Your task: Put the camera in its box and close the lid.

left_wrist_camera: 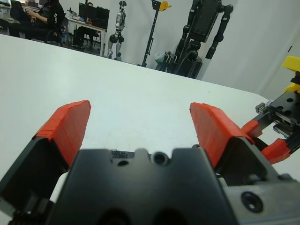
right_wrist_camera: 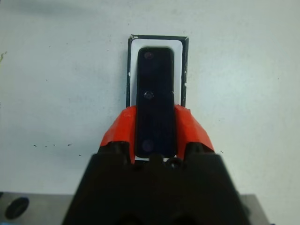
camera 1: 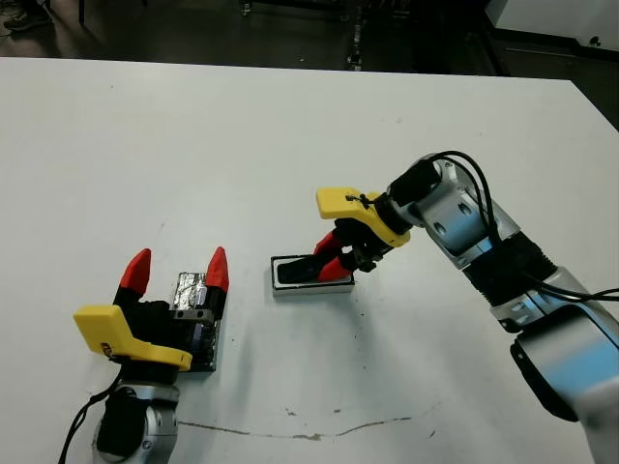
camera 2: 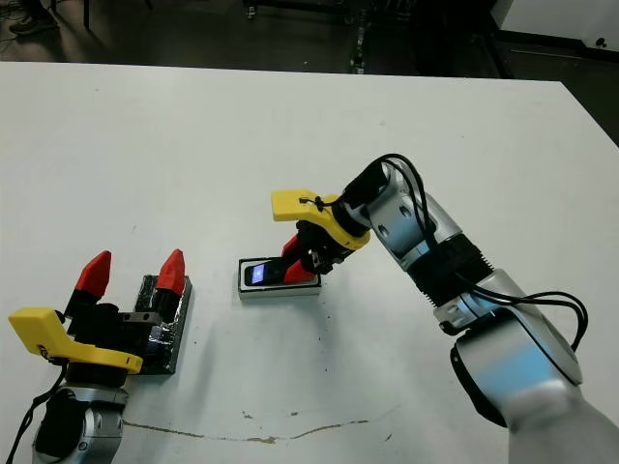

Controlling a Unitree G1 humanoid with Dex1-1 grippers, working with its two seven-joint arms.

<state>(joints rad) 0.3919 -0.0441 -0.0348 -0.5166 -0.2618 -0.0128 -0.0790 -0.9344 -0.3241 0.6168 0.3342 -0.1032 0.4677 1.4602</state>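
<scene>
The box, a shallow white tray with a dark rim, lies near the table's middle. The slim black camera lies lengthwise over it. Its far end is down in the tray, and my right gripper is shut on the near end, which sits slightly higher. The red fingers clamp the bar's two long sides. To the left, the glossy black lid with silvery patches lies flat on the table. My left gripper hovers over the lid, open, with nothing between its fingers.
The white table has bare surface behind and around both objects. A thin dark line marks it near the front edge. Beyond the far edge, a seated person and several robot stands show in the left wrist view.
</scene>
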